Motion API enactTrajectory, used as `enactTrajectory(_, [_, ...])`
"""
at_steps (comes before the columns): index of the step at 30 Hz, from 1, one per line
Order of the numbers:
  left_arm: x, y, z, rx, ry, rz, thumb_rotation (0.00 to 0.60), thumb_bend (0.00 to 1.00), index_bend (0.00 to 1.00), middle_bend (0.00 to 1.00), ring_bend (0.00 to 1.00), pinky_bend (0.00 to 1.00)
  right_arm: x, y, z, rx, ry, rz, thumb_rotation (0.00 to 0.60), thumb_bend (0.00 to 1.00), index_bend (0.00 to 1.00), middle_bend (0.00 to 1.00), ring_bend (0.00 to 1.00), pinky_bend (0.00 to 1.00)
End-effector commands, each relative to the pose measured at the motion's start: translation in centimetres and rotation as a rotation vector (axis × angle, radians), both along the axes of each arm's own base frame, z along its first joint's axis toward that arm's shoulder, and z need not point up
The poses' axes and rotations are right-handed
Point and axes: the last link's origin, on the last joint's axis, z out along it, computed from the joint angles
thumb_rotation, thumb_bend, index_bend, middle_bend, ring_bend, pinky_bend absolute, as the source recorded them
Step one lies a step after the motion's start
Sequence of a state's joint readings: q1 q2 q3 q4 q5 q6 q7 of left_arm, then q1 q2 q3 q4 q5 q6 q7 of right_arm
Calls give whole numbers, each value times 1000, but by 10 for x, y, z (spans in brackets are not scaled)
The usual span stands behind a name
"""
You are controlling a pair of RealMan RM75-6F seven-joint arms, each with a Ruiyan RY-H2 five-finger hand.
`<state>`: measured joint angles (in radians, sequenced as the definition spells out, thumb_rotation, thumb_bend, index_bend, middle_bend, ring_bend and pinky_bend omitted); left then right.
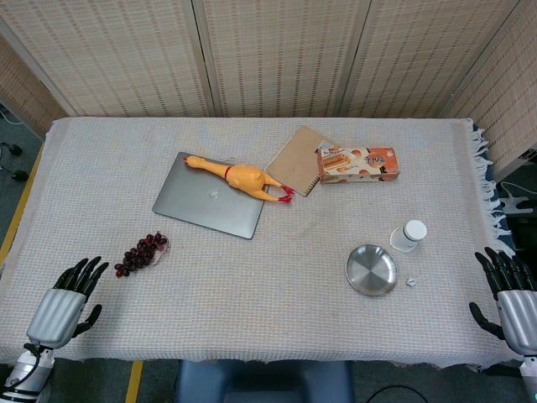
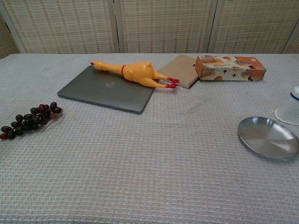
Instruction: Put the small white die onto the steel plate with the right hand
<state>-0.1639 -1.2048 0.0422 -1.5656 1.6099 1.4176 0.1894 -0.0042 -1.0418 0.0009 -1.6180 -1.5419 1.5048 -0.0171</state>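
table edge (image 1: 252, 357): right hand (image 1: 509, 294) seemingly spread

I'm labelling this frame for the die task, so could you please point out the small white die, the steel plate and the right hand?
small white die (image 1: 412, 282), head view, its top face.
steel plate (image 1: 372, 269), head view, bare centre of the dish.
right hand (image 1: 510, 294), head view, back of the hand.

one die (image 1: 412, 282), plate (image 1: 372, 269), laptop (image 1: 210, 196), chicken (image 1: 239, 177), notebook (image 1: 298, 160), box (image 1: 357, 164), cup (image 1: 409, 235), grape bunch (image 1: 141, 253); two hands (image 1: 67, 300).
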Motion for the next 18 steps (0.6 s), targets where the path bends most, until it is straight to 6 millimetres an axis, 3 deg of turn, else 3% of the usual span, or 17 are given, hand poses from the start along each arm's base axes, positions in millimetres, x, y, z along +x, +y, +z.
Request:
enactTrajectory(1, [1,0,-1,1,1,-2,600,412,0,0,0,168,0,-2,-1,9,0,1,600,229,0,0,0,0])
enactTrajectory(5, [2,0,-1,2,-8,-2,600,413,0,0,0,168,-1,-8,-11,47,9,9,600,229,0,0,0,0])
enactTrajectory(8, [2,2,0,0,-12,5,600,412,0,0,0,168,-2,-26,-26,96,50,30,600,229,4,0,0,0])
enactTrajectory(13, [-1,6,2,0,-20,14,600,412,0,0,0,169,-1,-60,-56,197,127,71,600,229,237,0,0,0])
enactTrajectory(18, [-3,8,5,1,-38,21,600,411,0,0,0,169,-3,-68,-74,243,173,91,600,229,329,0,0,0])
